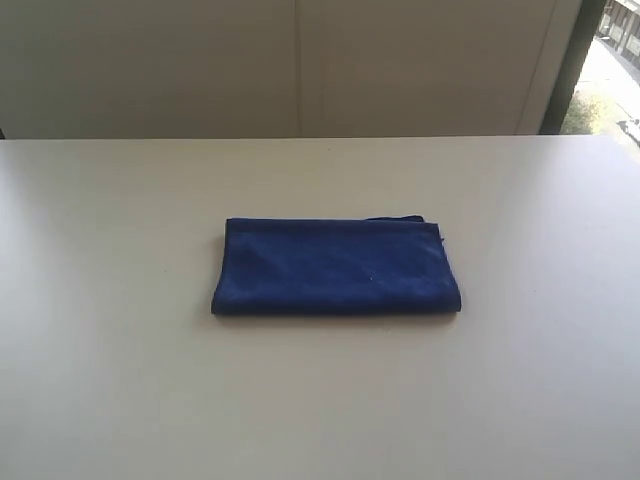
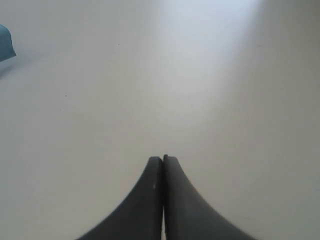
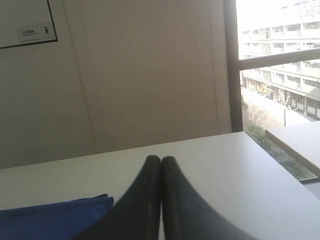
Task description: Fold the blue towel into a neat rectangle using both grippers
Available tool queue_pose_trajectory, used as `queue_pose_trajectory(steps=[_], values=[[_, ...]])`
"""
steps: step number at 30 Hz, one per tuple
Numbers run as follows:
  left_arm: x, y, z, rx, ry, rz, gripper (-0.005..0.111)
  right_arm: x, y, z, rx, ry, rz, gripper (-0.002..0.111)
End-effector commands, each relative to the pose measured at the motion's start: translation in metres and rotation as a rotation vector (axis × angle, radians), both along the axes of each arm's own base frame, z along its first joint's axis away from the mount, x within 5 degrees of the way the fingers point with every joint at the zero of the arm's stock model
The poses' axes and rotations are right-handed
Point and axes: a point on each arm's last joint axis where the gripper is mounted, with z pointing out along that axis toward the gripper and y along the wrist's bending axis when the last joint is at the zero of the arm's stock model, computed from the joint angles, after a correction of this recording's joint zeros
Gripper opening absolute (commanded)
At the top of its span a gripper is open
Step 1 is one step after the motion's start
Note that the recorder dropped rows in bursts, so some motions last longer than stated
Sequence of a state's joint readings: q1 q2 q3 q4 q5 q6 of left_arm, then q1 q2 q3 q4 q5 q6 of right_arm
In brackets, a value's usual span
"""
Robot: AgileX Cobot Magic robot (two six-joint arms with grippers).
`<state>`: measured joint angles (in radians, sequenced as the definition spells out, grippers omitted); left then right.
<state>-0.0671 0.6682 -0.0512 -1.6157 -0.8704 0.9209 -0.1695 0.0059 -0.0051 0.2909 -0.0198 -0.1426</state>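
The blue towel [image 1: 335, 266] lies folded into a flat rectangle at the middle of the white table [image 1: 120, 380], with a small edge of a lower layer poking out at its far right corner. No arm appears in the exterior view. In the left wrist view my left gripper [image 2: 163, 159] is shut with nothing between its black fingers, over bare table; a blue corner of the towel [image 2: 5, 44] shows at the frame's edge. My right gripper [image 3: 161, 159] is shut and empty too, with the towel [image 3: 55, 217] beside it.
A beige wall [image 1: 300, 60] rises behind the table's far edge. A window [image 3: 275, 75] with buildings outside is at the right. Another white tabletop's corner [image 3: 300, 140] shows near the window.
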Motion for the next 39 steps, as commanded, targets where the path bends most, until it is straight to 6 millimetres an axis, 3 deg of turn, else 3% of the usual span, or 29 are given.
queue_pose_trajectory(steps=[1,6,16,19,24,29,39], values=[[-0.001,-0.001,-0.002,-0.014,0.003,-0.004,0.0,0.0,-0.001,-0.001,-0.004,-0.006,-0.01,0.0],[-0.001,-0.001,-0.002,-0.014,0.003,-0.004,0.0,0.0,0.0,-0.003,0.016,0.016,-0.001,0.0],[-0.001,-0.001,-0.002,-0.014,0.003,-0.004,0.0,-0.003,-0.006,-0.031,0.055,0.319,-0.07,0.0],[-0.001,-0.001,-0.002,-0.014,0.003,-0.004,0.0,-0.003,-0.005,-0.031,-0.066,0.351,-0.045,0.0],[-0.001,-0.001,-0.002,-0.014,0.003,-0.004,0.0,-0.002,-0.001,-0.031,-0.144,0.356,0.034,0.0],[-0.001,-0.001,-0.002,-0.014,0.003,-0.004,0.0,-0.002,0.001,-0.031,-0.052,0.336,0.063,0.0],[-0.001,-0.001,-0.002,-0.014,0.003,-0.004,0.0,-0.001,0.007,-0.031,-0.093,0.341,0.124,0.0]])
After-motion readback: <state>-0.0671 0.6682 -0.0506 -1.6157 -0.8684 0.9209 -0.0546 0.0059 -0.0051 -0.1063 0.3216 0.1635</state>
